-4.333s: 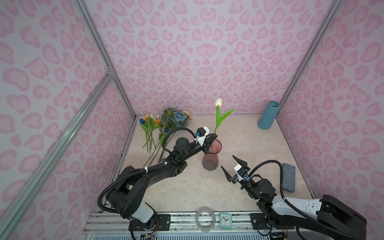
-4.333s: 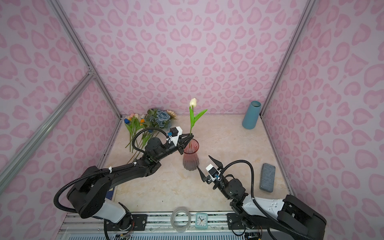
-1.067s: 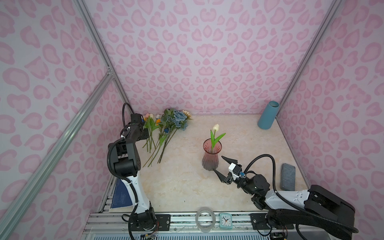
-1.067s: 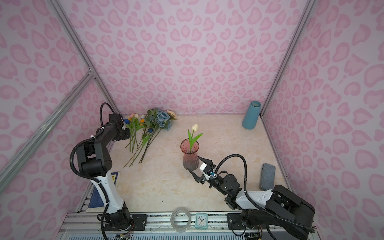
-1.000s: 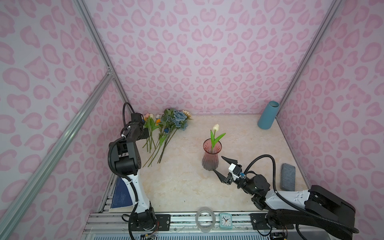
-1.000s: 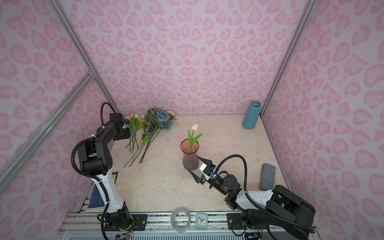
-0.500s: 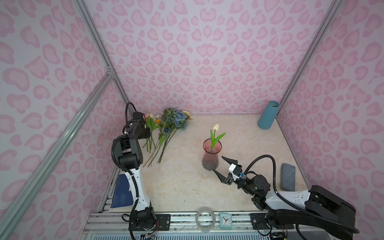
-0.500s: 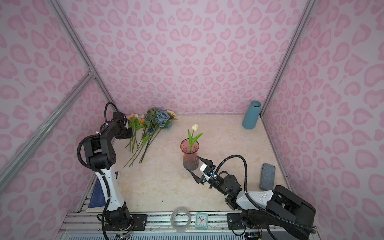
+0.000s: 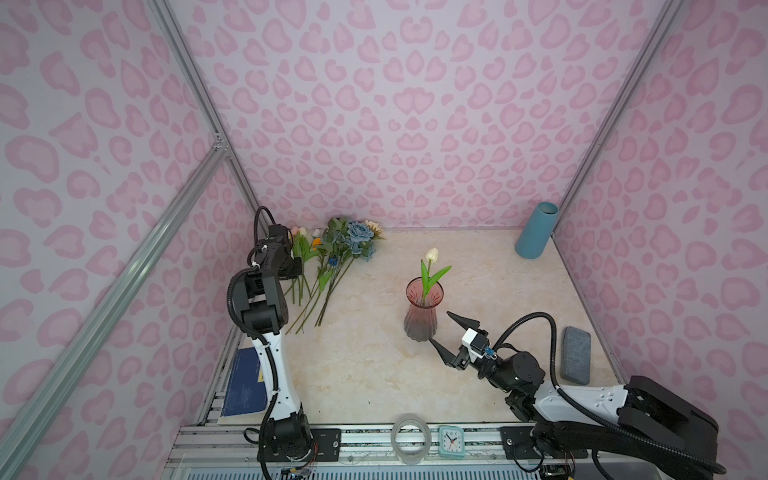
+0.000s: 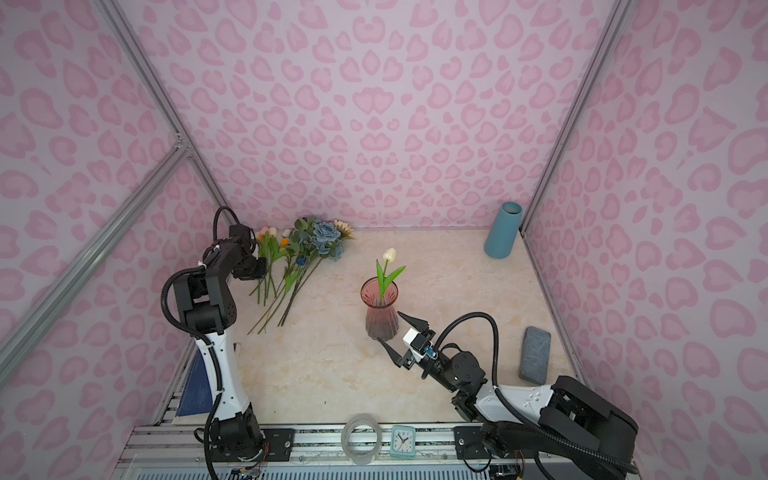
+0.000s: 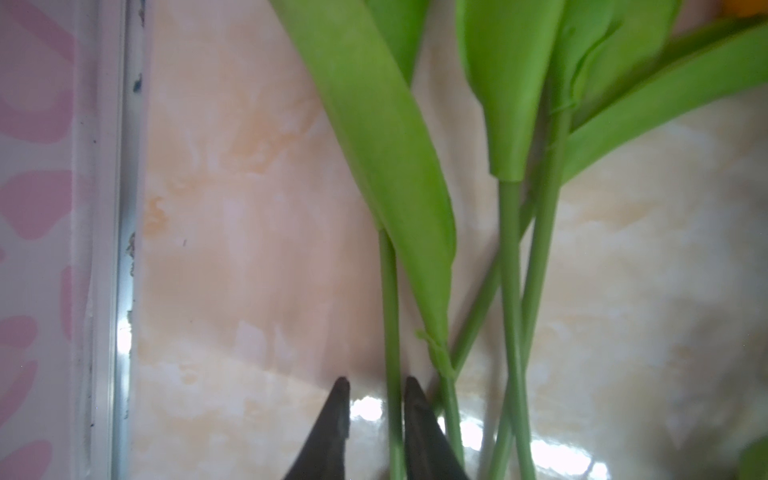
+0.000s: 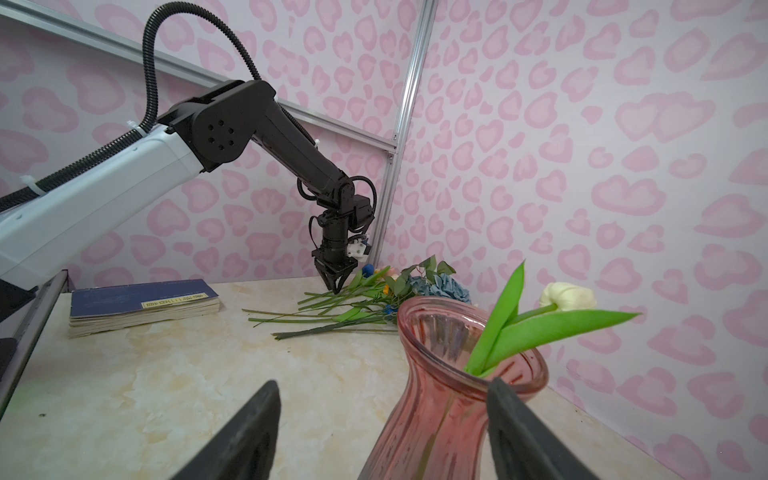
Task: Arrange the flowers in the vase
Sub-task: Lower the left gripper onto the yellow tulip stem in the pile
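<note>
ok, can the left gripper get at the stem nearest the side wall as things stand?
Probably yes. The left gripper sits with a tip either side of that stem, not yet clamped; neighbouring stems lie to one side, bare table to the other, so nothing blocks it.

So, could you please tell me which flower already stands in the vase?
The cream tulip: its stem is in the pink glass vase, while the other flowers lie flat in a heap well apart from it.

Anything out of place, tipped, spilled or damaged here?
Nothing is spilled or broken. The pink vase stands upright with one white tulip in it. Only oddities: a tape roll and a small clock sit on the front rail, off the table, and a blue book lies at its left edge.
</note>
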`<state>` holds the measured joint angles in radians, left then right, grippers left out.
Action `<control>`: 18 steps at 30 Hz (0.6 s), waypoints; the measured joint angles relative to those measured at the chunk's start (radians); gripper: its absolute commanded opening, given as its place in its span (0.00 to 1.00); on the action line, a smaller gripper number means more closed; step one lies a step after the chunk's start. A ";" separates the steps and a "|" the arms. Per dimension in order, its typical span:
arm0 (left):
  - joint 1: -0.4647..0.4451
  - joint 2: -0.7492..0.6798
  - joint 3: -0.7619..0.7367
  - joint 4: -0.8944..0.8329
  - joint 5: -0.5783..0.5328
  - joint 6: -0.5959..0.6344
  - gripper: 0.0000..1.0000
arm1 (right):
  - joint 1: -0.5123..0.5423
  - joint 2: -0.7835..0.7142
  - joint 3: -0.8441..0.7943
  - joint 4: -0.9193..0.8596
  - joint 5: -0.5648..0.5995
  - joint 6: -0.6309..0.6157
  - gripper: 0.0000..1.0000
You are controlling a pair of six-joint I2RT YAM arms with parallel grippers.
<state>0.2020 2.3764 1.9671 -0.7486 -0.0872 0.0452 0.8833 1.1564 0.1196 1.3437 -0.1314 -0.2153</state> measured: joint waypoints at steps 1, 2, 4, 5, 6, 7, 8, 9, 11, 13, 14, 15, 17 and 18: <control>-0.001 0.000 0.000 0.000 -0.001 0.000 0.16 | 0.000 -0.003 0.000 -0.001 0.000 -0.006 0.77; -0.001 0.000 0.000 -0.001 -0.006 0.000 0.14 | 0.000 -0.006 0.000 -0.001 0.001 -0.006 0.77; -0.003 0.000 0.000 -0.003 -0.007 0.000 0.12 | 0.000 -0.012 0.000 -0.003 0.004 -0.014 0.77; -0.005 0.000 0.000 -0.005 -0.009 0.000 0.10 | 0.000 -0.014 0.000 -0.003 0.005 -0.014 0.78; -0.006 0.000 0.000 -0.005 -0.013 0.000 0.08 | 0.000 -0.014 0.000 -0.003 0.007 -0.014 0.78; -0.007 0.000 0.000 -0.005 -0.014 -0.002 0.07 | 0.000 -0.015 0.000 -0.003 0.008 -0.016 0.78; -0.007 -0.001 0.000 -0.006 -0.014 -0.003 0.06 | 0.000 -0.015 0.000 -0.004 0.008 -0.018 0.78; -0.008 -0.002 0.000 -0.009 -0.016 -0.004 0.05 | 0.000 -0.015 0.000 -0.004 0.008 -0.018 0.78; -0.008 -0.006 0.000 -0.016 -0.019 -0.009 0.03 | 0.000 -0.018 0.000 -0.004 0.008 -0.019 0.78; -0.008 -0.018 -0.004 -0.018 -0.019 -0.012 0.03 | 0.000 -0.021 -0.001 -0.004 0.008 -0.025 0.78; -0.008 -0.026 -0.007 -0.018 -0.018 -0.017 0.03 | 0.000 -0.022 -0.002 -0.004 0.008 -0.024 0.78; -0.009 -0.037 -0.012 -0.018 -0.019 -0.019 0.03 | 0.000 -0.023 -0.002 -0.004 0.010 -0.025 0.78; -0.008 -0.063 -0.028 -0.016 -0.019 -0.029 0.03 | 0.000 -0.024 -0.002 -0.004 0.012 -0.025 0.78; -0.008 -0.077 -0.038 -0.017 -0.018 -0.035 0.03 | 0.000 -0.024 -0.002 -0.004 0.013 -0.025 0.78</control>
<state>0.1936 2.2990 1.9293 -0.7654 -0.1055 0.0097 0.8837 1.1324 0.1181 1.3399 -0.1184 -0.2405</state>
